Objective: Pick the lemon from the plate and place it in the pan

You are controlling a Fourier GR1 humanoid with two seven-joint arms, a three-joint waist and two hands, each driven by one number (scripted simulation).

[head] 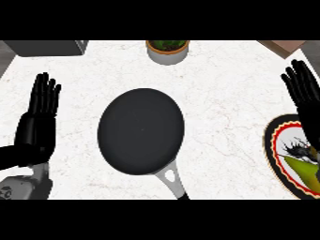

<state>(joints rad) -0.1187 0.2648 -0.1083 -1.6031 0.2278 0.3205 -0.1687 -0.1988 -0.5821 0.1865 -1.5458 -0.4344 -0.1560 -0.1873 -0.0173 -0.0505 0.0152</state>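
A black pan [141, 131] lies in the middle of the white marble counter, its grey handle [173, 183] pointing toward me. At the right edge is a plate [271, 140] with a black, cream and red rim. On it shows a yellow-green patch [302, 168] that looks like the lemon, partly hidden by my right arm. My right hand [315, 110] is above the plate, open, with straight fingers pointing away from me. My left hand [37, 122] is open at the far left, fingers straight, well apart from the pan.
A small potted plant [167, 49] stands at the back, behind the pan. A grey box [48, 46] is at the back left corner and a brown object [284, 46] at the back right. The counter's left edge runs diagonally past my left hand.
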